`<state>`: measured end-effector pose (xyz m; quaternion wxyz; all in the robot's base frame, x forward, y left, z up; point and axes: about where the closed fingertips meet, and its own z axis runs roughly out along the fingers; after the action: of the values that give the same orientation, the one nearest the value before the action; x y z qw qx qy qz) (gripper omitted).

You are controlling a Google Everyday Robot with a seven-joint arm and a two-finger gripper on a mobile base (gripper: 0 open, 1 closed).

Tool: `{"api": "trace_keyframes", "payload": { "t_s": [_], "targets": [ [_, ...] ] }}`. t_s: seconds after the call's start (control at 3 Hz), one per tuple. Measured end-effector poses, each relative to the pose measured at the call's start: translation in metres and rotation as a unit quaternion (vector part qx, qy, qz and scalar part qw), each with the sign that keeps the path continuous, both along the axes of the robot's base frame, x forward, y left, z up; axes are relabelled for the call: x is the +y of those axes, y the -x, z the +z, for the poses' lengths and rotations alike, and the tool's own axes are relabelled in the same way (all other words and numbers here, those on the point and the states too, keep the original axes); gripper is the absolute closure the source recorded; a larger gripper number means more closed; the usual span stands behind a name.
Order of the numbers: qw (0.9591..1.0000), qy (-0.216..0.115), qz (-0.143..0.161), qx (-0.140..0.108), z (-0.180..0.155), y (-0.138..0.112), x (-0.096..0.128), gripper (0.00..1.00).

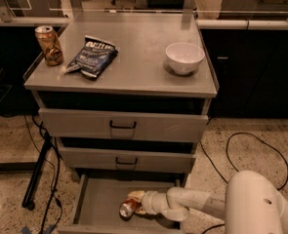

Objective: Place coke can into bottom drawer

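The bottom drawer (97,206) is pulled open at the foot of the grey cabinet, showing its flat grey floor. The coke can (129,206) lies on its side inside it, silver end facing front-left, red body partly covered. My gripper (137,203) reaches in from the right on a white arm and sits around the can, low over the drawer floor.
On the cabinet top (133,67) stand a gold-brown can (49,45) at the left edge, a blue chip bag (91,57) and a white bowl (184,57). The two upper drawers (122,125) are shut. Black cables (246,145) and a stand leg (38,172) lie on the floor.
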<state>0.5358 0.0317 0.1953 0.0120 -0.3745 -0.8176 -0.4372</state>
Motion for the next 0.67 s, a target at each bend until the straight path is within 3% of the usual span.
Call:
{"api": "trace_keyframes", "payload": {
  "t_s": [0.33, 0.67],
  "targets": [
    [1.0000, 0.001, 0.001, 0.000, 0.000, 0.000, 0.001, 1.00],
    [0.9998, 0.000, 0.006, 0.019, -0.013, 0.007, 0.011, 1.00]
  ]
}}
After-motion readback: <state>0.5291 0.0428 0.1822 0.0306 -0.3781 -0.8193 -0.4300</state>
